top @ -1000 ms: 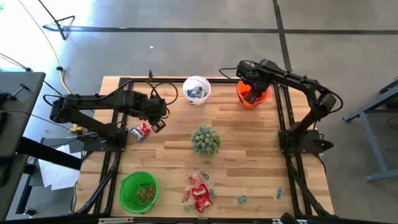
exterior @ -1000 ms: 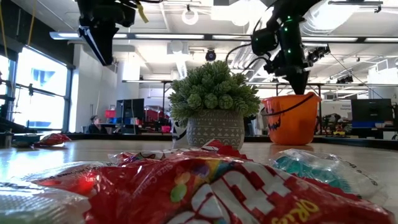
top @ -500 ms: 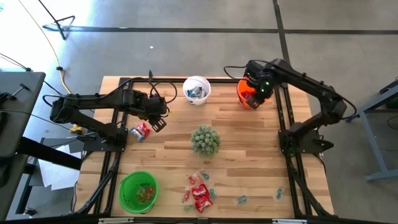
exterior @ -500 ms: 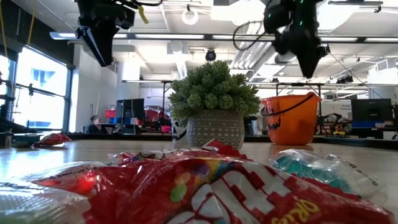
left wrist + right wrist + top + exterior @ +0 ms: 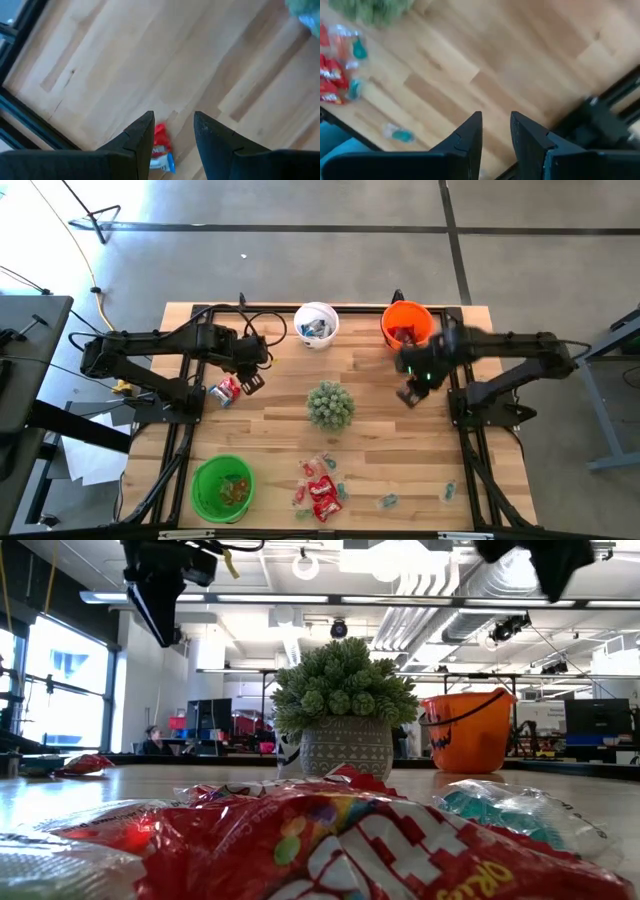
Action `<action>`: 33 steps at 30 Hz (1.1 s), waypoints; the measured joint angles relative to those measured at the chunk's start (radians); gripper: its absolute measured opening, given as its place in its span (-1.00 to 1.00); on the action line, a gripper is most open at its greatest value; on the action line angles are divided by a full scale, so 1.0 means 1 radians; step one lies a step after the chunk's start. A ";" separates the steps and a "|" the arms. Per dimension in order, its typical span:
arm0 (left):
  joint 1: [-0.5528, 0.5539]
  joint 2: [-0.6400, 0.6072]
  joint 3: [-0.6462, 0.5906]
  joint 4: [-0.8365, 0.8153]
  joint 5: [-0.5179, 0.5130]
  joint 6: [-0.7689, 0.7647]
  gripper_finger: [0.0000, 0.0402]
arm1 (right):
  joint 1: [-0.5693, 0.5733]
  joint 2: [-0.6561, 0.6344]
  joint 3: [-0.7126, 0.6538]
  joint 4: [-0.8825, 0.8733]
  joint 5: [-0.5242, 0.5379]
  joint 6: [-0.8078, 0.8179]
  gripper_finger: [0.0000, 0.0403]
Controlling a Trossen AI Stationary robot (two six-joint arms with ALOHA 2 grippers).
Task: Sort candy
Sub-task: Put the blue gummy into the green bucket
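Candy lies in three places. A heap of red packets and blue-and-white wrappers (image 5: 320,485) sits near the table's near edge. Loose blue pieces (image 5: 387,501) lie to its right. A red packet with a blue one (image 5: 228,390) lies at the left. My left gripper (image 5: 255,380) hangs open above and just right of that left candy (image 5: 161,145), high over the table (image 5: 160,600). My right gripper (image 5: 408,395) is open and empty (image 5: 496,122), above bare wood on the near side of the orange bucket (image 5: 407,325).
The white bucket (image 5: 316,325) at the far edge holds blue wrappers, the orange bucket holds red packets, and the green bucket (image 5: 223,487) stands at the near left corner. A potted spiky green plant (image 5: 330,405) stands mid-table. Bare wood lies between the plant and the right gripper.
My right gripper has risen from over the orange bucket and swung toward the table's near edge, and it now hangs over bare wood on the near side of the bucket. The left arm has stayed still.
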 joint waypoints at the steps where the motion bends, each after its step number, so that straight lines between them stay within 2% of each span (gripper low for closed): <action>1: -0.002 0.000 0.000 -0.003 0.018 0.012 -0.38 | 0.058 0.007 0.000 -0.003 0.002 0.063 -0.52; 8: -0.056 0.000 0.000 -0.004 0.140 0.080 -0.38 | 0.409 0.080 0.000 -0.025 -0.023 0.472 -0.52; 15: -0.098 0.000 0.000 -0.003 0.147 0.056 -0.38 | 0.656 0.184 0.000 0.046 -0.112 0.735 -0.51; 26: -0.117 0.000 0.000 0.004 0.175 -0.027 -0.38 | 0.874 0.323 -0.001 0.120 -0.170 0.863 -0.35; 30: -0.117 0.000 0.000 0.004 0.186 -0.033 -0.38 | 0.929 0.361 -0.001 0.163 -0.170 0.842 -0.27; 33: -0.117 0.000 0.000 0.003 0.186 -0.039 -0.38 | 0.970 0.389 -0.001 0.156 -0.169 0.742 -0.25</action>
